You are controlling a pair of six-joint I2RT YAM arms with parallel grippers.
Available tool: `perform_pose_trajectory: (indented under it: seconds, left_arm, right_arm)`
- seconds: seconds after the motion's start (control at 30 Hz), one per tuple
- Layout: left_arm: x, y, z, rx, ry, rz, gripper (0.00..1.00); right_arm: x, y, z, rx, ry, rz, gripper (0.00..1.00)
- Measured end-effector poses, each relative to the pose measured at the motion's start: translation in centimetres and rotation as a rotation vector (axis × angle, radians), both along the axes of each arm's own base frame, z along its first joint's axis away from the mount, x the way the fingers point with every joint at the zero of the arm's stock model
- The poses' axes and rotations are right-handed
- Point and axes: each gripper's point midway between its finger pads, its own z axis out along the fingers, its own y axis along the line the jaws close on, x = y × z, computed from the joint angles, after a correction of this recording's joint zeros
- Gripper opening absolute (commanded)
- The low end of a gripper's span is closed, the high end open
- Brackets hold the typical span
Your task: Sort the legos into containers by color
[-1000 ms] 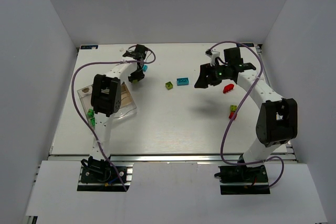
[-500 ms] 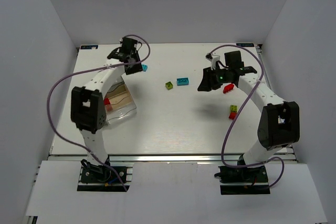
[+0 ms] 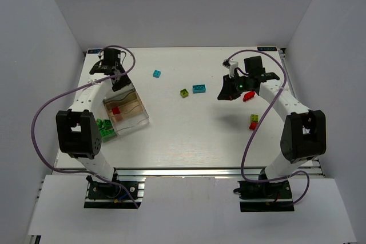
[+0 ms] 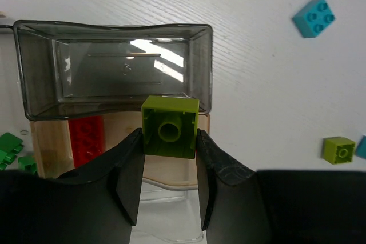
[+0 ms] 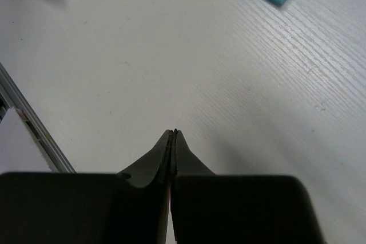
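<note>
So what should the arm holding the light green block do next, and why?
Probably nudge the left gripper a bit farther forward, then open. It is shut on the lime green plastic brick, which hangs over the divider of the clear plastic tray. The red brick lies in the nearer compartment; the farther one looks empty, so lime should drop there.

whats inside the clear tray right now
One red brick lies in a compartment of the clear tray; the far compartment shows no brick. The left gripper and its lime brick hide the near part.
</note>
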Motion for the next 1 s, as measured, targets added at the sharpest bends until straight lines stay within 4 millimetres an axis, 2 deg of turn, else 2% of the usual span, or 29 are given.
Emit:
perform_pose_trajectory:
  seconds: [0.1,0.17,0.23,0.33,0.5,0.53,0.63,0.77,0.83,0.9,0.93,0.97,1.0]
  left_arm:
    - [-0.1,1.1,-1.3,0.011,0.040,0.023,0.00]
    - [0.0,1.7,-2.1,0.019,0.059,0.033,0.01]
    - [0.0,2.2,-3.0,0.026,0.081,0.040,0.09]
    - [0.1,2.8,-4.3,0.030,0.114,0.051,0.20]
    - [0.0,3.6,-5.8,0.033,0.151,0.067,0.40]
    - [0.0,3.8,-5.8,0.033,0.151,0.071,0.52]
    - [0.2,4.1,-5.8,0.035,0.145,0.075,0.67]
    - [0.4,4.2,-5.7,0.034,0.134,0.077,0.71]
    - [0.5,4.2,-5.6,0.034,0.131,0.077,0.71]
    - [0.5,4.1,-5.6,0.029,0.129,0.076,0.58]
    - [0.6,4.0,-5.5,0.024,0.126,0.076,0.46]
    - [0.7,3.8,-5.4,0.012,0.120,0.070,0.23]
    - [0.8,3.5,-5.1,0.001,0.109,0.060,0.15]
  right_arm:
    - [-0.1,-0.1,-0.1,-0.008,0.000,0.005,0.05]
    - [-0.1,-0.2,-0.2,-0.012,-0.001,0.006,0.12]
    - [-0.1,-0.2,-0.3,-0.017,-0.002,0.006,0.22]
    - [-0.1,-0.4,-0.4,-0.028,-0.003,0.004,0.30]
    - [-0.2,-0.6,-0.6,-0.041,-0.006,0.008,0.33]
    - [-0.1,-0.6,-0.6,-0.043,-0.007,0.008,0.35]
    - [-0.1,-0.6,-0.6,-0.046,-0.008,0.009,0.40]
    - [-0.1,-0.7,-0.7,-0.051,-0.010,0.009,0.47]
    - [-0.1,-0.8,-0.7,-0.055,-0.012,0.009,0.48]
    - [-0.1,-0.8,-0.8,-0.058,-0.013,0.008,0.48]
    - [-0.1,-0.8,-0.8,-0.060,-0.015,0.009,0.47]
    - [0.0,-0.9,-0.8,-0.063,-0.016,0.008,0.46]
    - [0.0,-0.9,-0.9,-0.066,-0.018,0.007,0.42]
